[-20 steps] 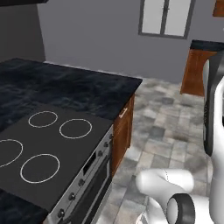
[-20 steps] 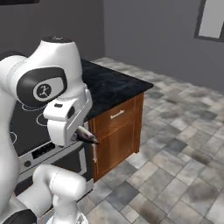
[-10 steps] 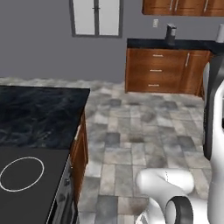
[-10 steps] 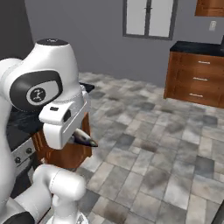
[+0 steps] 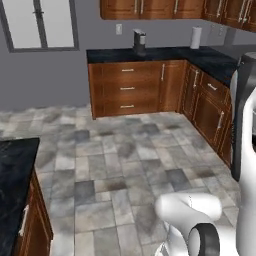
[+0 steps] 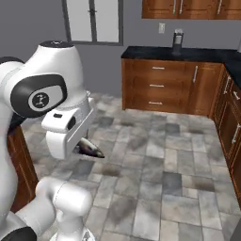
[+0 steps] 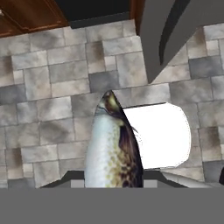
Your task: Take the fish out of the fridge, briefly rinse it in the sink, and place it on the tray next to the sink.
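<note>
The fish (image 7: 114,146), speckled and pale-bellied, sits clamped between the gripper (image 7: 113,183) fingers above grey stone floor tiles (image 6: 155,155), well short of the wooden cabinets (image 6: 160,84).

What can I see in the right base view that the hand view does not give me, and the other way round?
Right base view alone: the dark counter, the window and a wall outlet. Hand view alone: the fish's pale, speckled belly up close, with the gripper shut on it. Both: the fish, the wooden cabinets and the grey tiled floor.
</note>
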